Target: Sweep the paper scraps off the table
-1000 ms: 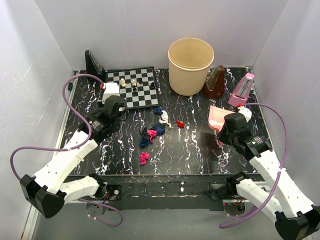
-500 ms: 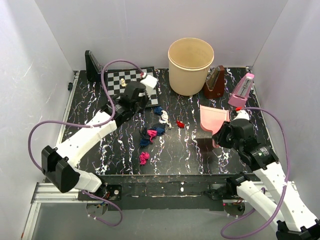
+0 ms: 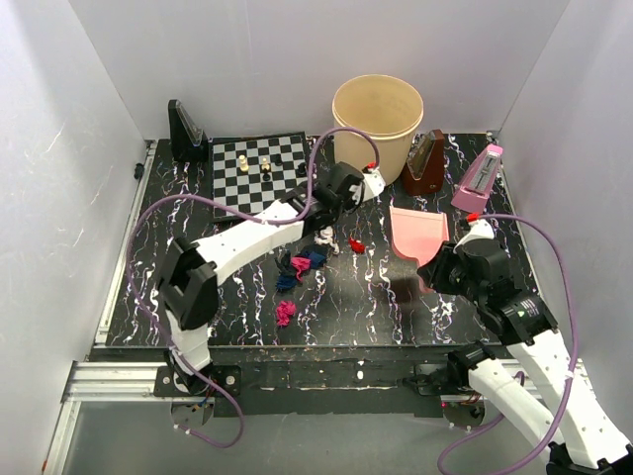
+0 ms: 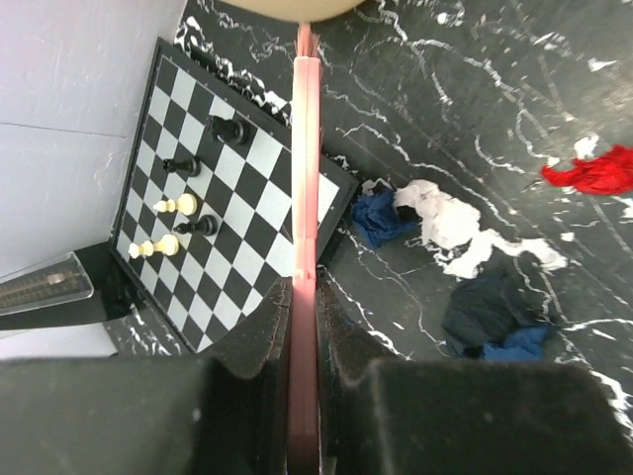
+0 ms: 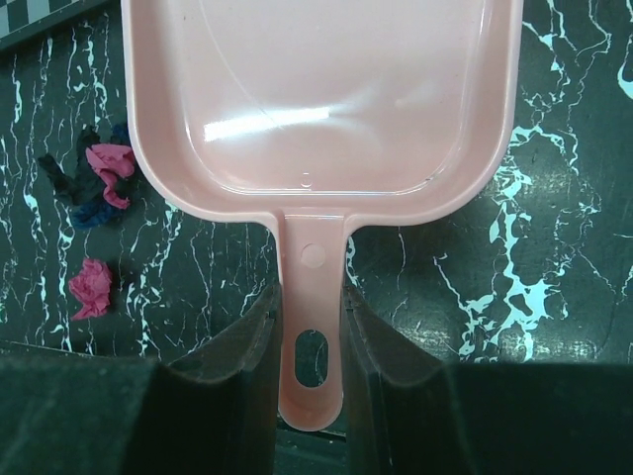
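The left gripper is clamped on a thin pink tool. It hangs near the back edge of the black marble-look table, just beside the round beige bucket. The right gripper squeezes the handle of the pink plastic dustpan, over the right half of the table. From its shadow, I think the pan is up in the air, not flat on the top.

The small crumpled paper scraps lie in a loose bunch near the middle of the table. 1 red scrap sits between the bunch and the pan. 1 magenta scrap sits alone, nearer the front edge.

What could go wrong? The tool is very close to the bucket and near the black-and-white chessboard. A wide swing could bump the bucket or tip the chess pieces. The arm's purple cable loops over the board's right side and could snag them too. The scraps look very light, so a fast push could flick them past the pan. If the pan's lip does not touch the table, scraps could slip under it. The lone magenta scrap could get missed.

0.5 seconds ago the left gripper was over the right edge of the chessboard. Now it has moved right, next to the bucket. 1 second ago the dustpan stood tipped up closer to the right edge. Now it is further in and its open face looks up. The scraps have not moved.
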Action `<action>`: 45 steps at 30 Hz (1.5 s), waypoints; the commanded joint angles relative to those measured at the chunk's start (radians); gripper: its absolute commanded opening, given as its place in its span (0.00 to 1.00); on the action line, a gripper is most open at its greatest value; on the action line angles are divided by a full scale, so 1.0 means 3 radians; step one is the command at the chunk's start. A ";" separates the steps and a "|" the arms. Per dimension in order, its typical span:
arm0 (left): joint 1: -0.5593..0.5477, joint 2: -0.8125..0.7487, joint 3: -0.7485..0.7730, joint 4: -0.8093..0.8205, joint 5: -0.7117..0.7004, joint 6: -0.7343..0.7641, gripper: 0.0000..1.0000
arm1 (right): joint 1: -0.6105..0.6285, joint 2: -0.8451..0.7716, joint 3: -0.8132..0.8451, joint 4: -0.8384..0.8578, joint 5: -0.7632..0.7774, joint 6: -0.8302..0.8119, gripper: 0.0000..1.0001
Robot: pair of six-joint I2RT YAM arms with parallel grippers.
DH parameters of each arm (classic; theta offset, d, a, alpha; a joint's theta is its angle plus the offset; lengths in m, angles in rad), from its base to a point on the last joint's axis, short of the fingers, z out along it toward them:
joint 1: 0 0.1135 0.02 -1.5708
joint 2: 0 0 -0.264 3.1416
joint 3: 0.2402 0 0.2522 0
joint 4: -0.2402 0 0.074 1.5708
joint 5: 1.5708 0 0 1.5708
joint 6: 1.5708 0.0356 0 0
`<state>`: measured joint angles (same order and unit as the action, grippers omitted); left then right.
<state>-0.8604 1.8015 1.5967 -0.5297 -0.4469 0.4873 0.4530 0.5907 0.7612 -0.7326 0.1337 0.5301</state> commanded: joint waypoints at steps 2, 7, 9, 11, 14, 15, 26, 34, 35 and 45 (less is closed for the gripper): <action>-0.0016 0.0269 0.0272 -0.0239 -0.0525 0.0303 0.00 | 0.0004 -0.0057 0.0157 -0.0002 0.0127 -0.0059 0.01; -0.0102 0.0315 0.0119 -0.0366 -0.0505 0.0329 0.00 | 0.0004 -0.0143 0.0183 -0.0058 0.0265 -0.0044 0.01; -0.0143 0.0290 0.0042 -0.0570 -0.0388 0.0247 0.00 | 0.0004 -0.0235 0.0183 -0.0038 0.0311 -0.0044 0.01; -0.0195 0.0264 0.0062 -0.0907 -0.0102 0.0038 0.00 | 0.0004 -0.0281 0.0178 -0.0023 0.0321 -0.0054 0.01; -0.0231 0.0192 0.0200 -0.1418 0.0541 -0.0258 0.00 | 0.0004 -0.0322 0.0183 -0.0033 0.0377 -0.0054 0.01; -0.0231 0.0182 0.0246 -0.1562 0.0680 -0.0325 0.00 | 0.0004 -0.0328 0.0183 -0.0033 0.0408 -0.0049 0.01; -0.0277 -0.0048 0.0757 -0.1865 -0.0376 -0.0520 0.00 | 0.0004 -0.0486 0.0147 -0.0028 0.0526 -0.0013 0.01; -0.0287 -0.0099 0.0477 -0.0997 -0.0199 -0.0163 0.00 | 0.0004 -0.0547 0.0116 -0.0038 0.0623 0.0048 0.01; -0.0292 -0.0125 0.0426 -0.0823 -0.0071 -0.0081 0.00 | 0.0009 -0.0553 0.0121 -0.0048 0.0643 0.0053 0.01; -0.0333 0.0105 0.0313 0.0088 0.0762 0.0752 0.00 | 0.0009 -0.0716 0.0285 -0.0176 0.0679 0.0053 0.01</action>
<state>-0.9447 1.8221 1.6760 -0.6407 -0.3702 0.5922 0.4530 0.4068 0.7822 -0.7826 0.3130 0.5442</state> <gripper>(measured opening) 0.076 0.317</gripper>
